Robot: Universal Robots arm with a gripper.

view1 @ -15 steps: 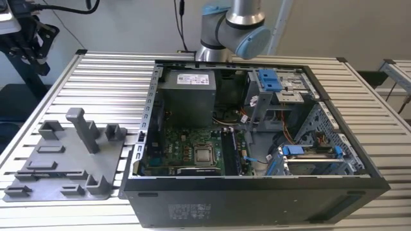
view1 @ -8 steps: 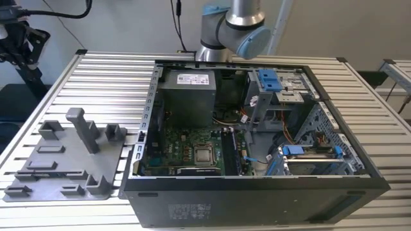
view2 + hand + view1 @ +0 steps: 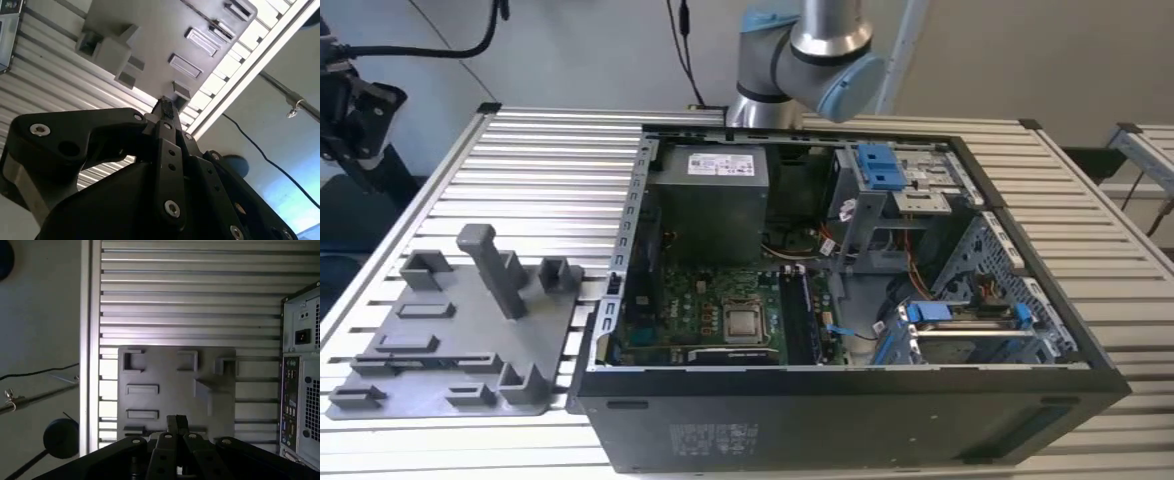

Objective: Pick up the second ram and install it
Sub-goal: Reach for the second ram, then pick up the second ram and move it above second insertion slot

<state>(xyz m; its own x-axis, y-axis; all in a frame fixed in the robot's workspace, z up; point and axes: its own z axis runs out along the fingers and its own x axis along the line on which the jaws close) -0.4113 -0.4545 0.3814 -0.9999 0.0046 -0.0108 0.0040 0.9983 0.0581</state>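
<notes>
Bare table (image 3: 534, 160) is lying open at the exterior view's upper left, while the tray (image 3: 440, 365) at lower left is raising a tall post (image 3: 491, 268). Inside the open case (image 3: 854, 420), a metal box (image 3: 707, 205) and a drive cage (image 3: 887, 185) are hemming in the green board (image 3: 680, 300). In the first wrist view the tray's blocks (image 3: 187, 360) are standing beyond the gripper (image 3: 176, 424).

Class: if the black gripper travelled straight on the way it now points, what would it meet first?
Most likely the grey plastic holder tray with upright posts: in the first wrist view the black gripper points at it, near one edge. Depth is unclear.
</notes>
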